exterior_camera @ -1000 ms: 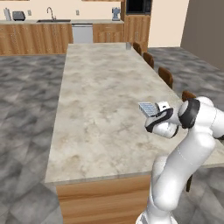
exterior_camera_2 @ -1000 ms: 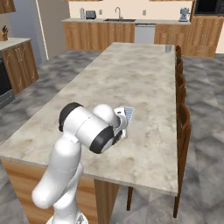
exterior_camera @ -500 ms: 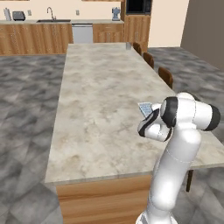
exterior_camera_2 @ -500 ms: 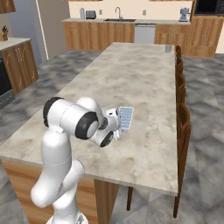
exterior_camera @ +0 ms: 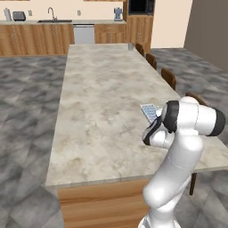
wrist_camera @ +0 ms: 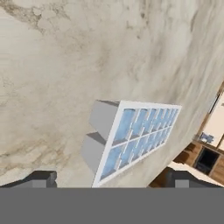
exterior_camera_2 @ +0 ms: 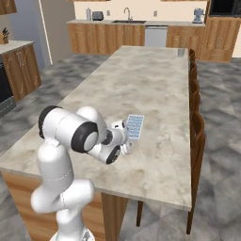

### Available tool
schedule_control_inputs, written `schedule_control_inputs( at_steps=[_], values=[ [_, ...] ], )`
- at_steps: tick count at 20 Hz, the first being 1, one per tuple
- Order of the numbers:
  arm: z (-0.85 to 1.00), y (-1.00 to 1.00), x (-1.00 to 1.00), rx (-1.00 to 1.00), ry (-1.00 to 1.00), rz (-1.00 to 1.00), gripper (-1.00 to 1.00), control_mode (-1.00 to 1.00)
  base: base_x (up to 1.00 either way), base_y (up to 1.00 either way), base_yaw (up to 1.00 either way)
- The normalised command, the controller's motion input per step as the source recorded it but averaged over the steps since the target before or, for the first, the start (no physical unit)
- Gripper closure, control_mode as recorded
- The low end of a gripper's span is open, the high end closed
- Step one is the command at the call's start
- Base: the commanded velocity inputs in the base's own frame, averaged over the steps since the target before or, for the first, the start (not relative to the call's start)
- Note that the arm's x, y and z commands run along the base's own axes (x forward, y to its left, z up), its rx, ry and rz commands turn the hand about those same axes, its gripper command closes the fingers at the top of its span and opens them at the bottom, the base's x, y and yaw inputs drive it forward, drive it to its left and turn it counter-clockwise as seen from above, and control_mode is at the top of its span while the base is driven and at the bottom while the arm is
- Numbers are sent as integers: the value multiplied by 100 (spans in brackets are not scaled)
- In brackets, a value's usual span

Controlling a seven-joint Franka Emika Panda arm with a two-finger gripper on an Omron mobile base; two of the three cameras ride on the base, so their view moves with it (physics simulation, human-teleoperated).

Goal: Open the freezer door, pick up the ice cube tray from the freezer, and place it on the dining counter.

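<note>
The ice cube tray (wrist_camera: 135, 133), white with pale blue cells, lies flat on the marbled dining counter (wrist_camera: 52, 65) near its right edge. From the base it shows as a small white rectangle (exterior_camera: 149, 111) (exterior_camera_2: 135, 127) on the stone top (exterior_camera: 98, 98) (exterior_camera_2: 141, 80). My gripper (wrist_camera: 111, 179) is open, its two dark fingertips (wrist_camera: 41, 178) spread wide on either side of the tray's near end, touching nothing. The hand (exterior_camera_2: 123, 147) hangs just short of the tray, tucked under the arm's wrist (exterior_camera: 153, 133). The freezer and its door are out of view.
Wooden chairs (exterior_camera: 169, 78) (exterior_camera_2: 196, 132) line the counter's right side. A wall counter with a sink (exterior_camera: 53, 22) (exterior_camera_2: 127, 22) runs along the back. Grey tiled floor lies to the left of the island.
The gripper has opened and let go of the tray, which now rests on the counter. The arm has drawn back only slightly, still close to the tray.
</note>
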Motion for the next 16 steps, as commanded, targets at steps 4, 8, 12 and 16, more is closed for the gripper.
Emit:
schedule_control_inputs(
  at_steps=[4, 8, 12, 16],
  values=[
    [100, -16, 2, 13, 34, 0, -100, -100, 0, 0, 0],
    [100, -4, 0, 9, 34, 0, -100, -100, 0, 0, 0],
    [100, 0, -11, 4, 32, -1, -100, -100, 0, 0, 0],
    [100, 0, -50, 0, 28, -3, -100, -100, 0, 0, 0]
  ],
)
